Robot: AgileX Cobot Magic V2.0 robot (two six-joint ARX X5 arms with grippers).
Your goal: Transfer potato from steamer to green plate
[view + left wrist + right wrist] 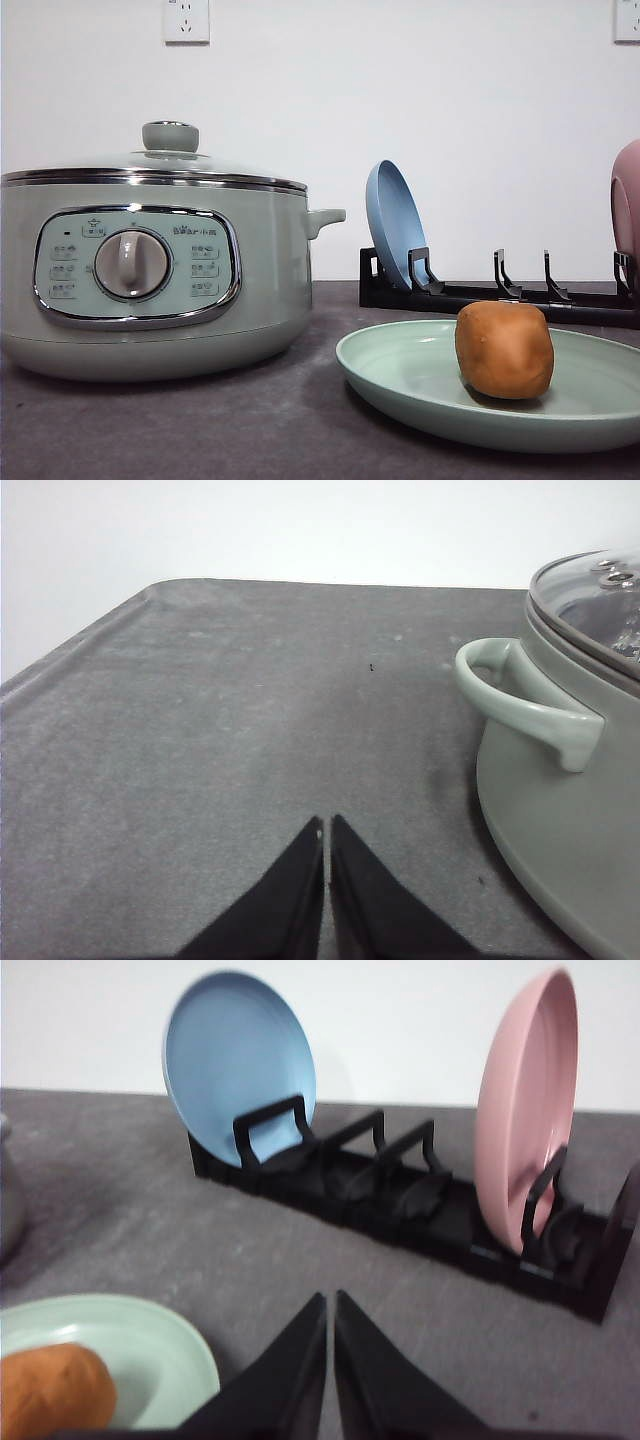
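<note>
A: Start at the left. What stands there?

B: The steamer [150,270], lid on, its green knob [170,135] on top and the dial [132,264] facing us. It sits on the grey table [200,430]. In the left wrist view the left gripper [327,825] has its black fingers [290,890] pressed together with nothing between them, over bare table near the steamer's side handle [520,705].

A: And moving right?

B: The green plate [400,375] lies flat on the table, just beside the steamer. The potato [504,350] rests on it (upright, near the middle). Behind stands a black rack [500,295] with the blue plate [395,225] on edge at its left end and the pink plate [626,205] at its right end.

A: The right gripper?

B: The right gripper [331,1300] is also pressed together, holding nothing, above the table between the green plate and the rack.
</note>
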